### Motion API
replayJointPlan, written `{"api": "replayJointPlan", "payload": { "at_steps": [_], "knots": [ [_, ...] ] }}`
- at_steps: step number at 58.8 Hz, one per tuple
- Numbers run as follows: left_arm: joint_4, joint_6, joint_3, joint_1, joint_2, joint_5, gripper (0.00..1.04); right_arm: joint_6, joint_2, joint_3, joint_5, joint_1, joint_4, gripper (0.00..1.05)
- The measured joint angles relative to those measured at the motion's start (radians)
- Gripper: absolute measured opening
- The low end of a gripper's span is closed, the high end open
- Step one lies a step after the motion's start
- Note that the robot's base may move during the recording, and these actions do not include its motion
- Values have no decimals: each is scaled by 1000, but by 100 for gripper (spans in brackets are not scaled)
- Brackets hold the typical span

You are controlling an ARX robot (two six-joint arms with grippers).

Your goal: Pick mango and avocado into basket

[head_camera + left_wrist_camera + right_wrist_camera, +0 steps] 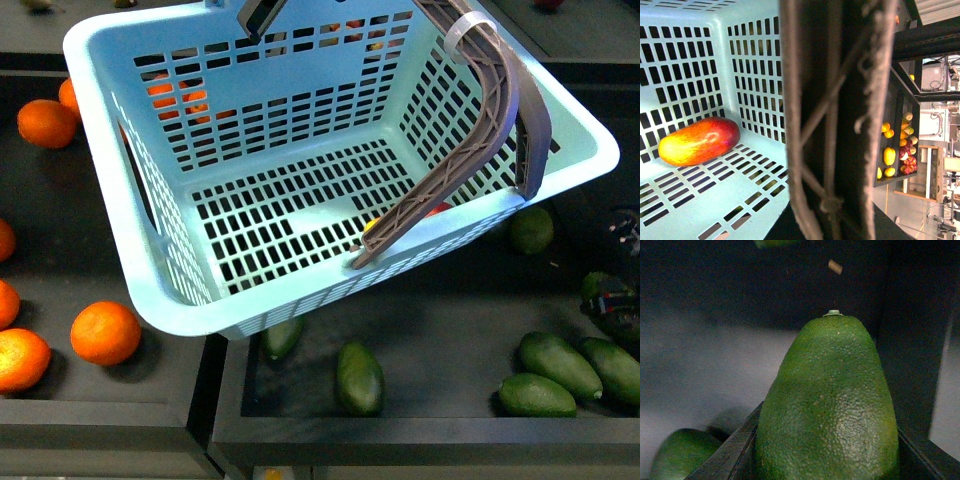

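Several spare avocados [359,377] lie on the dark desk [450,320] below and to the right of the basket [300,90], some partly tucked under its rim. The basket is tilted and takes up most of the front view. Its brown handle [470,150] swings across its right side. Oranges [105,332] sit on the desk left of the basket, and more show through its slotted far wall. The mango [699,141] lies on its side on the basket's floor, close to a side wall; from the front only a red-yellow sliver of it peeks out behind the handle. The handle runs close up down the middle of the left wrist view, so the left hand seems to be holding it. Right of the basket, at the edge of the front view, the right hand [618,305] is low over the desk and closed on the avocado [830,405], with a dark finger [732,452] against each flank and the stem end pointing away from the wrist.
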Motion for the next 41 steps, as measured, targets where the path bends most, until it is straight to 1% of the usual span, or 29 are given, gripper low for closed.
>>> {"api": "replayJointPlan", "payload": {
  "at_steps": [14,20,27,35,41],
  "knots": [
    [0,0,0,0,0,0,6,21,-281,-180,-123,-55,38,55],
    [0,0,0,0,0,-1,6,50,-429,-275,-192,-89,41,55],
    [0,0,0,0,0,-1,6,92,-566,-349,-252,-108,45,55],
    [0,0,0,0,0,0,6,157,-731,-418,-309,-103,53,55],
    [0,0,0,0,0,0,6,220,-857,-469,-328,-63,71,55]
  ]
}}
